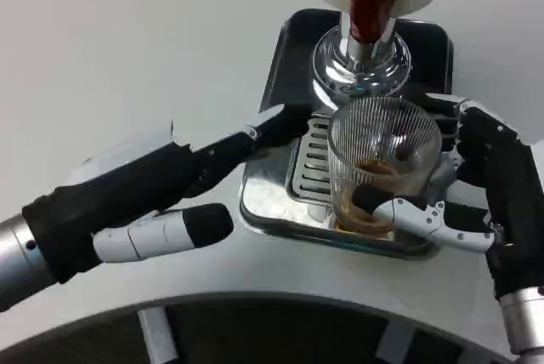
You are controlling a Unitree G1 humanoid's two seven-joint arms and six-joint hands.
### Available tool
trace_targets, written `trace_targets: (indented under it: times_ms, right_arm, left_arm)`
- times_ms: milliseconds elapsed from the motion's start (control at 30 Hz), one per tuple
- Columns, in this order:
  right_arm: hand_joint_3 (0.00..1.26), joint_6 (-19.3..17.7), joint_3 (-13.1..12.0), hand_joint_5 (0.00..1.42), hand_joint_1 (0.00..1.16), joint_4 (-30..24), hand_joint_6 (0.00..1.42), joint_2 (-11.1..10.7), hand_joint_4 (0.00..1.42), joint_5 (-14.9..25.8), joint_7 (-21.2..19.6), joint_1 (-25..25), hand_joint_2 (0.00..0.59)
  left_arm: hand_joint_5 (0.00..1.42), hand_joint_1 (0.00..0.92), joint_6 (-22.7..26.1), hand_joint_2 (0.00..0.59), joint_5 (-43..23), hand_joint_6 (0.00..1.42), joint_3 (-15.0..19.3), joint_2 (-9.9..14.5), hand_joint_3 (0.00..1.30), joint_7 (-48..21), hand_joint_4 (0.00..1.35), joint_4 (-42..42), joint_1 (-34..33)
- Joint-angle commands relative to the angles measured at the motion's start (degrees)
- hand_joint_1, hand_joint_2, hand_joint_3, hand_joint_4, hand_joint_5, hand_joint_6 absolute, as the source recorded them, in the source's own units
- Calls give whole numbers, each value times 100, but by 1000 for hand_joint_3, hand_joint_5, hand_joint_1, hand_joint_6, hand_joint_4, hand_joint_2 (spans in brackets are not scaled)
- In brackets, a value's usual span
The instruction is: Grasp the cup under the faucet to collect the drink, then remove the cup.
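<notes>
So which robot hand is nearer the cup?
Right. The right robot hand wraps the cup; the left robot hand reaches toward the drip tray, beside it.

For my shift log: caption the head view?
Right hand grips ribbed clear glass cup holding amber drink under red-handled faucet; left hand waits beside.

A white table (153, 58) with a curved front edge; below it the dark floor (255, 338) shows.

Ribbed clear cup (384, 160), upright under faucet (371, 7), amber drink inside
</notes>
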Motion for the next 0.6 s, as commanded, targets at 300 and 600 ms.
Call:
trace_targets:
  times_ms: [300,600]
  right_arm:
    - [757,56,-251,1093,968,-667,1129,-160,850,336,369,460,120]
    - [757,201,-542,1093,967,-1145,1129,-318,850,606,601,724,120]
  left_arm:
    - [0,0,-111,35,-9,0,215,129,0,174,0,-579,847]
    - [0,0,-90,35,-80,0,646,238,0,194,0,-978,1349]
